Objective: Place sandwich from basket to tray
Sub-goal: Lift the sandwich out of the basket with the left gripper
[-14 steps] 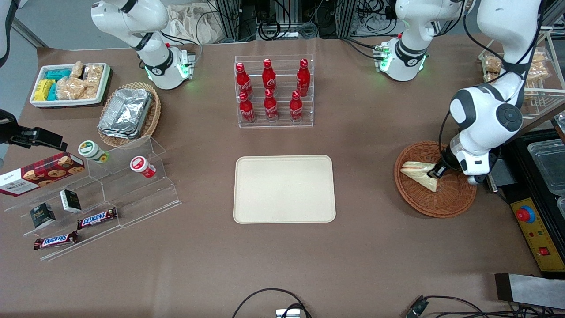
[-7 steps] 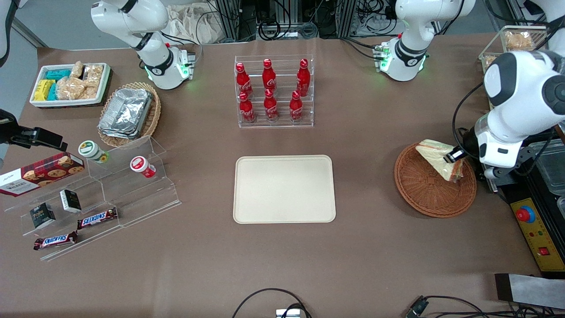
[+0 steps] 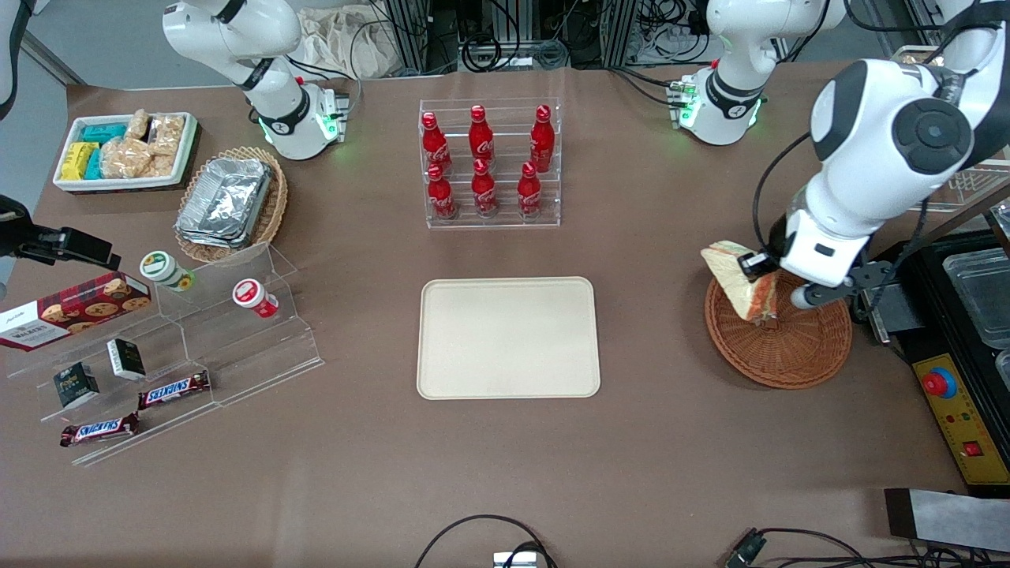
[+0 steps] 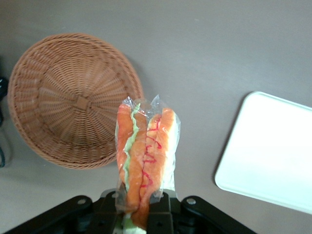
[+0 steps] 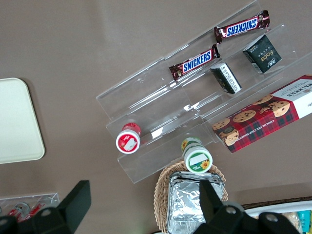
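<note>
sandwich (image 3: 742, 278) hangs in the air, clamped in the gripper (image 3: 759, 264), above the basket (image 3: 789, 347) edge that lies toward the tray (image 3: 508, 338). the fingers (image 4: 158, 214) are closed on the wrapped wedge near its bread side, and the cut edge with orange and green filling faces up toward the wrist camera. the basket (image 4: 68, 97) holds nothing; its flat woven bottom is bare. the tray (image 4: 273, 151) is bare too, lying in the middle of the table, well apart from the basket. farther from the front camera than the tray, a clear rack (image 3: 491, 166) holds six red bottles (image 3: 483, 189) in two rows. toward the parked arm's end, an oval wicker basket (image 3: 272, 209) holds silver foil trays (image 3: 225, 201), a white bin (image 3: 183, 162) holds snack packets (image 3: 130, 154), and a clear stepped stand (image 3: 260, 347) carries two small cups (image 3: 254, 298), two dark boxes (image 3: 126, 359), two chocolate bars (image 3: 173, 389) and a cookie box (image 3: 75, 309).
</note>
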`<act>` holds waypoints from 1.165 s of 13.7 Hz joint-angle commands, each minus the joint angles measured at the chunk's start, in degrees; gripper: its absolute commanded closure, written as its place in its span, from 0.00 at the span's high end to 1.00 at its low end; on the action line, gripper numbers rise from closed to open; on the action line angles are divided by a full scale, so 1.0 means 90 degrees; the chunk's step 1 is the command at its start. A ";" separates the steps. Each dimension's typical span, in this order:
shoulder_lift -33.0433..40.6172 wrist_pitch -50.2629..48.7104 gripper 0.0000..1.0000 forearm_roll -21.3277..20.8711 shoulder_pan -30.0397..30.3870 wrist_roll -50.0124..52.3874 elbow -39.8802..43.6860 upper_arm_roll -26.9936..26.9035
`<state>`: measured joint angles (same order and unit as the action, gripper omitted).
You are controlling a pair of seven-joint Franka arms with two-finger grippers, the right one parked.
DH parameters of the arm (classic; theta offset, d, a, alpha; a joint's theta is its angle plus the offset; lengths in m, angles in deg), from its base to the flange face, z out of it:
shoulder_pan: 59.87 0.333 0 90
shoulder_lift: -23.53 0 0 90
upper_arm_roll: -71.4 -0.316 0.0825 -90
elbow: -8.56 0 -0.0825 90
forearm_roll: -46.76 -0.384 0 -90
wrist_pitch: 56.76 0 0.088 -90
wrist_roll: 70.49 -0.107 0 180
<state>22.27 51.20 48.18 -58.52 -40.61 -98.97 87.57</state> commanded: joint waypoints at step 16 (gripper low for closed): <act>-0.1528 0.0884 0.12 -0.0625 0.0016 -0.0205 0.0650 0.2039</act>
<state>11.72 57.75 44.98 -58.73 -44.08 -95.19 103.70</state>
